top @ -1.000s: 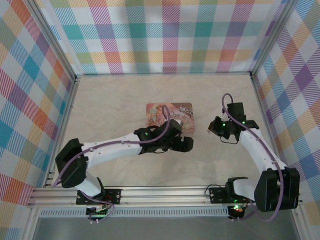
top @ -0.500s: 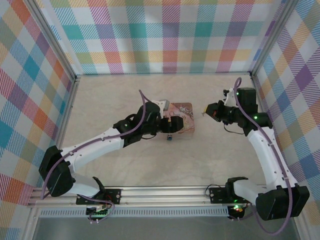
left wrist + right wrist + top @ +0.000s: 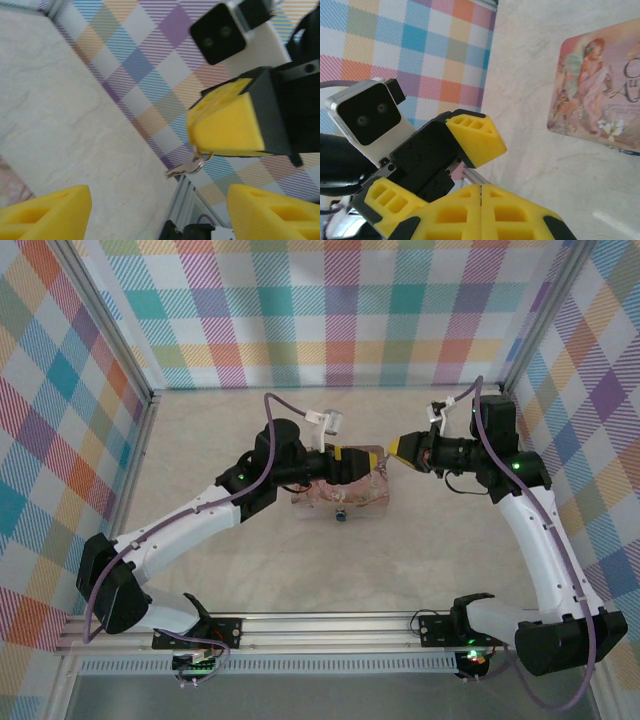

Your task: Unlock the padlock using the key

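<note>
The right gripper (image 3: 480, 199) had its jaws pressed tight together. The left wrist view showed a small silver key (image 3: 187, 166) pinched at their tips and hanging down. The left gripper (image 3: 159, 207) faced it with jaws spread wide and nothing between them.

A second before, both grippers had been low and closer to the arm bases. The left one was over the 5 o'clock corner of the pink tin (image 3: 600, 85), and the right one was off to the tin's 3 o'clock side. Since then both had risen and swung towards 12 o'clock, turning until they pointed tip to tip above the tin's 1 o'clock corner, the right at 3 o'clock of the left. With the left gripper gone from its old spot, the padlock (image 3: 341, 515) showed on the bench (image 3: 200, 450) at the tin's 6 o'clock edge, held by neither gripper. Whether it touched the tin could not be told.

For the task this looked like preparation rather than progress. The key was up in the air, well apart from the padlock, and no unlocking had begun. The facing pose suggested a handover of the key to the left gripper, though that was only a guess.

Counted: two grippers, one key, one padlock, one tin.
</note>
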Robot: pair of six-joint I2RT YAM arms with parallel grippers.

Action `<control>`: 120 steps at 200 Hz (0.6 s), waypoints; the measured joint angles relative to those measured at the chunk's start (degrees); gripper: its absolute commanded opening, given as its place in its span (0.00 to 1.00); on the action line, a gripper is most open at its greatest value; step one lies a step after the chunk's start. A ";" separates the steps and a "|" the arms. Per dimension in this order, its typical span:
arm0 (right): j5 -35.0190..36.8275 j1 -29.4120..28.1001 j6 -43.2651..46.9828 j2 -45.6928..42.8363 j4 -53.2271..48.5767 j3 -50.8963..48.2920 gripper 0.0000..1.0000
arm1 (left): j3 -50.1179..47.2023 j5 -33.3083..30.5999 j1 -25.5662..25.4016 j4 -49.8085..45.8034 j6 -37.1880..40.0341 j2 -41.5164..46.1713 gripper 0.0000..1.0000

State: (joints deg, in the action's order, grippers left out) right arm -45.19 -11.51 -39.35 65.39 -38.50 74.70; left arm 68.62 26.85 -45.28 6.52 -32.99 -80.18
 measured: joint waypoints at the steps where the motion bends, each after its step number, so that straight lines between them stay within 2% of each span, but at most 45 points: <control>1: -0.09 0.00 -0.07 0.00 0.00 0.02 0.00 | 0.00 0.09 0.00 0.07 0.04 0.00 0.72; 30: -2.32 -0.28 -1.64 0.20 0.11 0.55 0.00 | 0.07 2.78 0.00 2.10 0.92 0.00 0.69; 79: -6.12 -0.52 -5.14 0.20 2.64 0.74 0.00 | 1.62 6.14 0.00 3.87 1.55 -0.02 0.53; 120: -8.48 -0.59 -8.09 0.57 5.46 0.74 0.00 | 3.41 8.96 -0.02 5.27 1.60 -1.16 0.51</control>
State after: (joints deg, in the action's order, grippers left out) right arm -53.67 -12.10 -47.44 65.95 -33.04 75.44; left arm 72.03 35.81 -45.30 11.79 -31.40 -81.34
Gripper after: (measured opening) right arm 0.059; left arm 0.512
